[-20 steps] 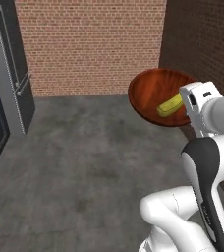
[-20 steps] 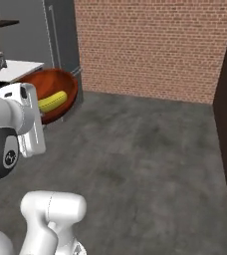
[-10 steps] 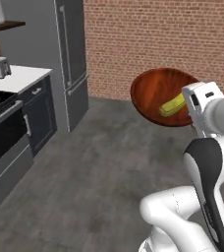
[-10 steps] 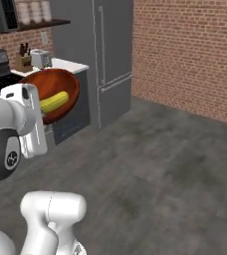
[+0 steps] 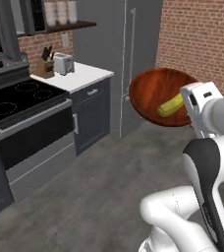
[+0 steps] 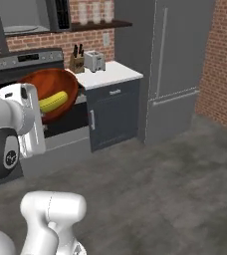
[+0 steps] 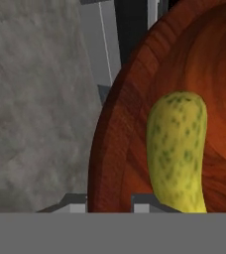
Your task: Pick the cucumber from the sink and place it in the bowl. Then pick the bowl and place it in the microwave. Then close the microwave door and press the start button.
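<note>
Jaws: my gripper [image 7: 107, 201] pinches what looks like the rim of 1 bowl [image 5: 153, 91], carried aloft | 1 cucumber [image 5: 170, 105] lying inside | beyond: 1 stove [image 5: 13, 106], 1 toaster [image 5: 62, 63], 1 fridge [image 6: 182, 60]

Arm raised, gripper clamped on the rim of the bowl

The white arm rises from its base and bends at a dark elbow joint, so the wrist sits level with the bowl [image 5: 155, 96] and just beside it. The gripper [image 7: 108, 202] reaches the bowl from its near edge, its two finger tips [image 7: 75, 204] standing on either side of the rim, one outside the wall and one inside, pressed against it. The jaws stand narrowly apart, with the rim filling the gap between them. The bowl is held up off any surface, tilted with its hollow turned partly toward the hand.
</note>
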